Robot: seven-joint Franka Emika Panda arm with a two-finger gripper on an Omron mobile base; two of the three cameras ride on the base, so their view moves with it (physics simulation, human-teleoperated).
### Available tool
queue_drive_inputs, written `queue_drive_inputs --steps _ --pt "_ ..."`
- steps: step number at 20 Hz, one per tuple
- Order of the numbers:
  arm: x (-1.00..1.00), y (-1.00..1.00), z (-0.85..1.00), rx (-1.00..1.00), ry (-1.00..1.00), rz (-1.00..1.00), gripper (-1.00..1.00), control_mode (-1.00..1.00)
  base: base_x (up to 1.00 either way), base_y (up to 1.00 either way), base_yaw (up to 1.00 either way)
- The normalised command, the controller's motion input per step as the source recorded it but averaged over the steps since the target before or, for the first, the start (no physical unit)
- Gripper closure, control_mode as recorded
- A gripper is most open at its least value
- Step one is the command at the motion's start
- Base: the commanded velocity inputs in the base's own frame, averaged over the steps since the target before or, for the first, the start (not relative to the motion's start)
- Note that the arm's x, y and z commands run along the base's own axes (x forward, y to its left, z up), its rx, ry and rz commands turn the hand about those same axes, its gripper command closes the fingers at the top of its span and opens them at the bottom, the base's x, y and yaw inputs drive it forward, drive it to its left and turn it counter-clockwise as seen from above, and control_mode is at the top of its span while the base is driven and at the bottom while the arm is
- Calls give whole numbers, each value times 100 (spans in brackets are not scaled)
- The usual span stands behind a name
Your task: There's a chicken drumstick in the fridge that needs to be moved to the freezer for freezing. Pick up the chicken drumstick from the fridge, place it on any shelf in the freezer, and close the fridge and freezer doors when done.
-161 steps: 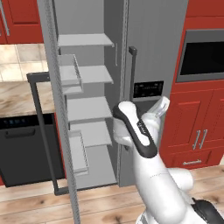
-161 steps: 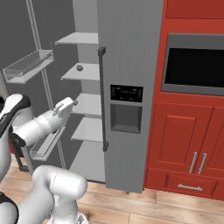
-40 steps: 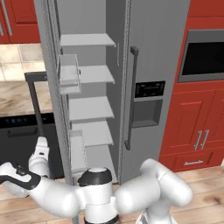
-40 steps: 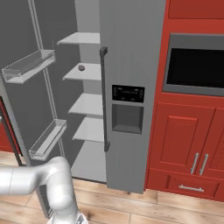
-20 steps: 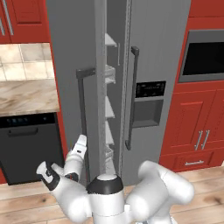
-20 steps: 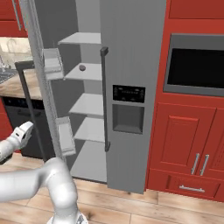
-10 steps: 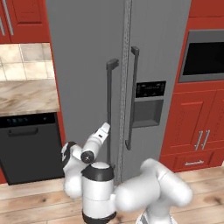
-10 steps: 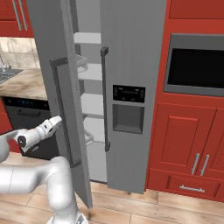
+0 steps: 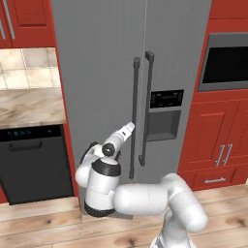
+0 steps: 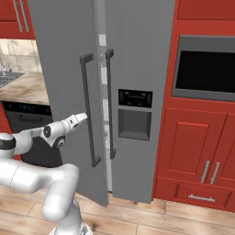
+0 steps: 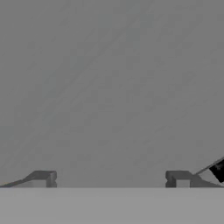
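Note:
The tall grey fridge-freezer has its left door [image 9: 92,72] swung almost shut. In the right base view a thin gap [image 10: 103,92] still shows between that left door [image 10: 64,55] and the shut right door [image 10: 142,46]. My gripper [image 9: 130,127] [image 10: 83,117] is open and empty, its tip against the left door's face just left of the door's dark handle [image 9: 134,116] [image 10: 88,110]. In the hand view the gripper [image 11: 111,177] faces plain grey door panel close up. The chicken drumstick is hidden behind the doors.
The right door carries a handle [image 9: 147,106] and a dark dispenser panel [image 9: 164,116]. A black dishwasher [image 9: 34,162] sits under a stone counter [image 9: 29,106] at left. Red cabinets [image 10: 197,151] and a built-in oven [image 10: 206,69] stand at right.
The left door has swung from wide open to nearly shut over the last two seconds. My arm followed it round, with the gripper staying open against the door.

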Motion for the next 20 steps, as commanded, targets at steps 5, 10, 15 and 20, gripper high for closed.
queue_drive_inputs --steps 5,10,15,20 --pt "71 -64 0 14 0 -1 -100 -100 0 0 0" --pt "83 -55 0 14 0 0 -100 -100 0 0 0" --pt "66 -50 2 14 0 0 -100 -100 0 0 0" --pt "16 -37 8 12 0 0 -100 -100 0 0 0"
